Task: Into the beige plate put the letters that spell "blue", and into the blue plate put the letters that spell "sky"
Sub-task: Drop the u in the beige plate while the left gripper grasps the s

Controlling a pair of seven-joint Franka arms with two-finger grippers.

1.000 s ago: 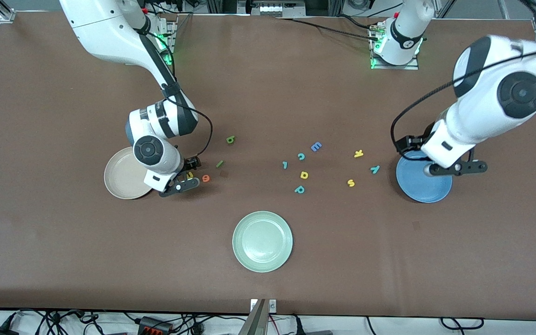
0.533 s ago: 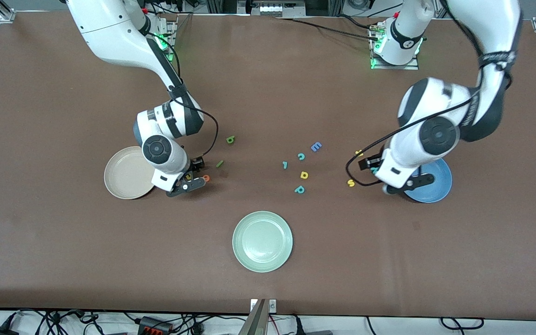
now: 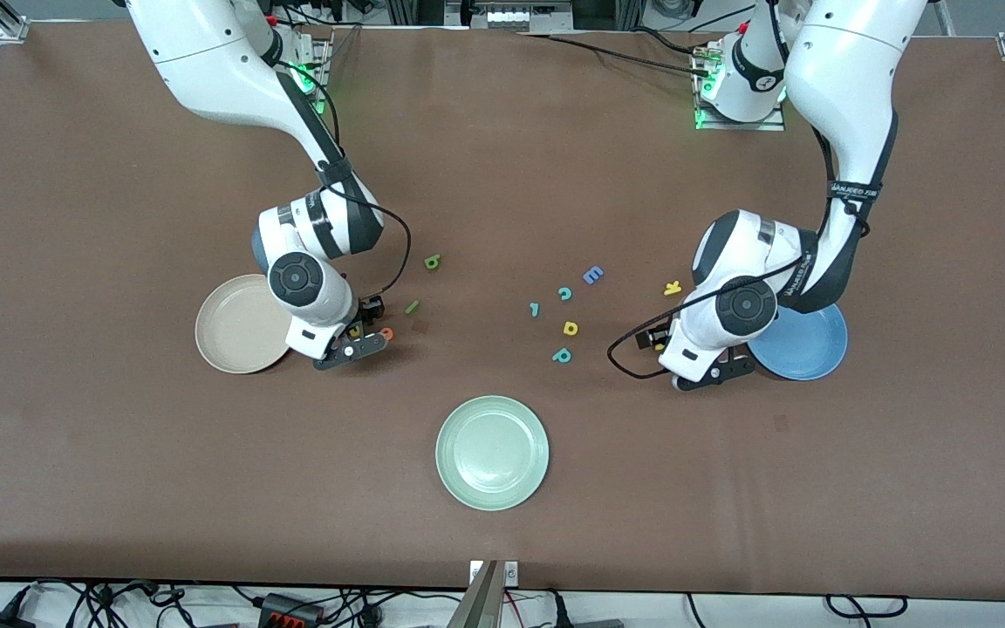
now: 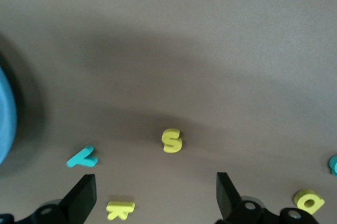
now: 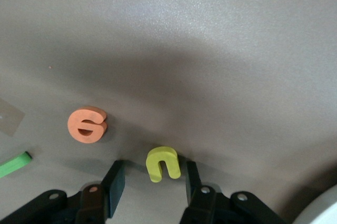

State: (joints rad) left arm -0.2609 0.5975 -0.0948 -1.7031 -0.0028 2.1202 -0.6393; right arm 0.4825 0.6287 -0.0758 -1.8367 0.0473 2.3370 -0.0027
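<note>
Clock bearings as the front camera sees the table, 6 toward the camera.

- Right gripper [image 3: 352, 342]: jaws are standing about half-open astride the yellow "u" [image 5: 164, 163], a sliver of gap showing on each side. Nothing is gripped yet.
- The "u" is lying flat on the table [image 3: 119, 488], just off the beige plate [image 3: 228, 327] at its 3 o'clock.
- The orange "e" [image 5: 87, 124] is sitting close by at 3 o'clock of the "u". The dark green "l" [image 3: 412, 306] and green "b" [image 3: 432, 262] are lying out toward 1 o'clock.
- Judgement: pinch with the fingertips kept at table level, lift straight up clear of the "e", and carry toward 9 o'clock over the plate.
- Left gripper [image 4: 154, 182]: jaws are gaping wide and empty, low at 9 o'clock of the blue plate [image 3: 803, 344], over the yellow "s" [image 4: 172, 141], yellow "k" [image 4: 120, 209] and teal "y" [image 4: 81, 156].
</note>
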